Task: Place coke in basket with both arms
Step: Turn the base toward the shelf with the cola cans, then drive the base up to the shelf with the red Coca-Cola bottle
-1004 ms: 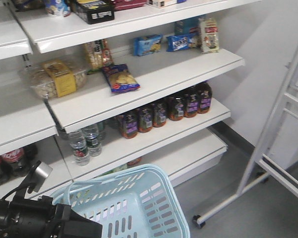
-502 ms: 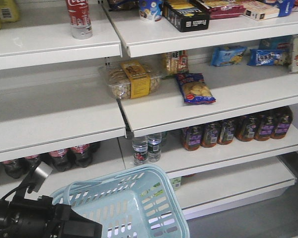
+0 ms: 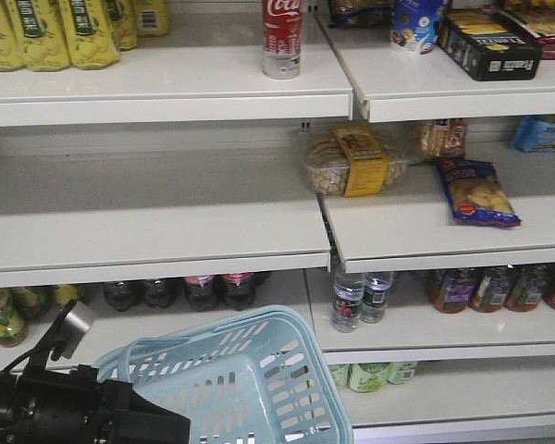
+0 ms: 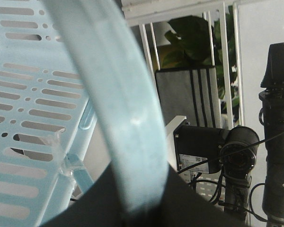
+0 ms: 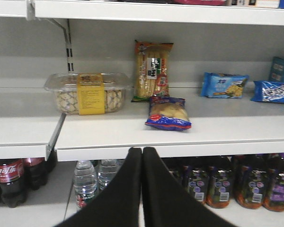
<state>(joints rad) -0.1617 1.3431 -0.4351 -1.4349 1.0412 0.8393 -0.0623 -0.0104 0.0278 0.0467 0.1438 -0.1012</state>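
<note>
Since half a second ago the front view has swung left along the shelving: the coke point(image 3: 282, 37), then at the upper left, now stands at the upper centre, while the basket point(image 3: 250, 388) and the left gripper point(image 3: 166, 424) keep their place at the near left of that view. I find the coke upright on the top shelf, at the right end of its board, with yellow packets point(image 3: 46, 32) well to its left; it is far from and well above the basket and untouched. In the left wrist view the basket's handle runs down into the dark gripper body, so I judge that hand clamped on the basket. The right gripper point(image 5: 142, 151) has its fingers pressed together on nothing and faces the middle shelf, where a clear tub point(image 5: 87, 92) sits, below the coke's level. I judge the step to be lining up before the reach. Next, the right arm needs to rise to the top shelf and part its fingers around the can's body.
</note>
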